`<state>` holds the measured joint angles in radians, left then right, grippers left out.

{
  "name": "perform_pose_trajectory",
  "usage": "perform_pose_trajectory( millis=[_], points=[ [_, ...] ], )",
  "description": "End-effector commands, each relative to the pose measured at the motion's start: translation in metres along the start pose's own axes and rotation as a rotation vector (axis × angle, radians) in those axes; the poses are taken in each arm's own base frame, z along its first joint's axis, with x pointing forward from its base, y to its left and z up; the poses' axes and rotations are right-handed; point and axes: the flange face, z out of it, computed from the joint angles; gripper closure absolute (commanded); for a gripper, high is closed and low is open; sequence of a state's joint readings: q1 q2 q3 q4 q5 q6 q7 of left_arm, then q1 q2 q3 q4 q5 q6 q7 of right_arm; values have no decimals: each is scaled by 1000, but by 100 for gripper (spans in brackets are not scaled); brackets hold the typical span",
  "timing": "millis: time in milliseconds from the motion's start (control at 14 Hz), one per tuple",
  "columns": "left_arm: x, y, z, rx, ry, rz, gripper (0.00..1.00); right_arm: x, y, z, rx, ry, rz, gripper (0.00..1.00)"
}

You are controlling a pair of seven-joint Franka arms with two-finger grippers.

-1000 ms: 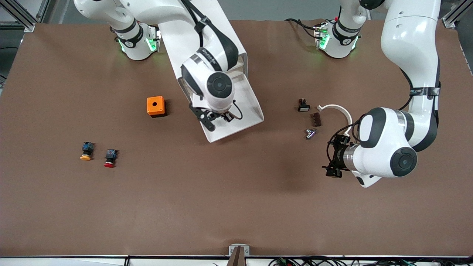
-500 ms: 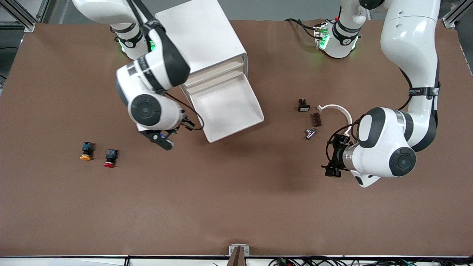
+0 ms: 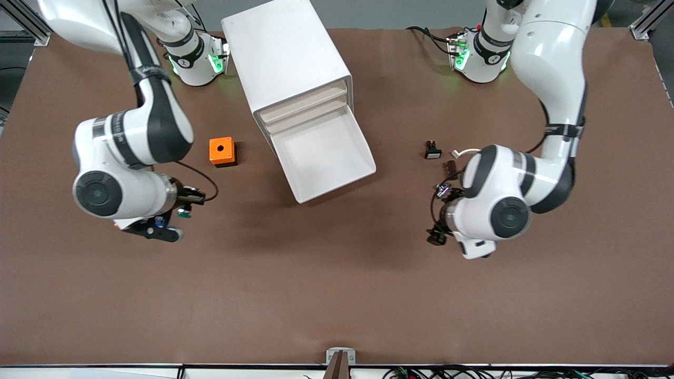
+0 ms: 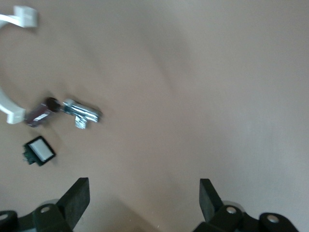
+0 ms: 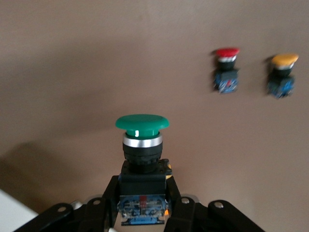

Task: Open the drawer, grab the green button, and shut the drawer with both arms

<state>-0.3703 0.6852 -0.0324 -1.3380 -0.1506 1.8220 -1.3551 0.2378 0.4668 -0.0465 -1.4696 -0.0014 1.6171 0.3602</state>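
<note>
My right gripper (image 3: pixel 169 223) is shut on the green-capped button (image 3: pixel 184 212) and holds it above the table toward the right arm's end. In the right wrist view the fingers (image 5: pixel 110 193) clamp the button's black-and-blue body, and the green cap (image 5: pixel 142 122) points away from the gripper (image 5: pixel 142 193). The white drawer cabinet (image 3: pixel 287 58) has its bottom drawer (image 3: pixel 363 145) pulled out, and the drawer looks empty. My left gripper (image 3: pixel 436 236) is open and empty above bare table; its fingers (image 4: pixel 77 198) stand wide apart in the left wrist view.
A red-capped button (image 5: pixel 226 72) and a yellow-capped button (image 5: pixel 282 72) lie on the table by my right gripper. An orange box (image 3: pixel 222 151) sits beside the cabinet. A black switch (image 3: pixel 433 151), a brown piece (image 4: pixel 41 112), a silver part (image 4: pixel 82 112) and a white clip (image 3: pixel 466 152) lie by my left arm.
My right arm has swung from over the open drawer to the right arm's end of the table, carrying the green button. My left arm has shifted toward the drawer.
</note>
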Motion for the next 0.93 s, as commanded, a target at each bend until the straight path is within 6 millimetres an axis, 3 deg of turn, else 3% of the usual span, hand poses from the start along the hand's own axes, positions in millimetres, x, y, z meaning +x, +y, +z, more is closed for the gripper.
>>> perform_pose_trajectory(
  millis=[0,286,500,643,857],
  points=[
    [-32,9,23,-26,28,130,0,8,24,20,-16,37,-88,80],
    [-115,18,77,-65,49,375,0,24,58,70,6,58,-170,80],
    [-135,7,108,-46,44,503,0,29,68,100,20,108,-198,80],
    [-160,3,124,-55,21,555,0,30,67,121,29,150,-199,80],
    [-194,-8,145,-54,1,601,0,33,65,135,43,222,-201,80]
  ],
)
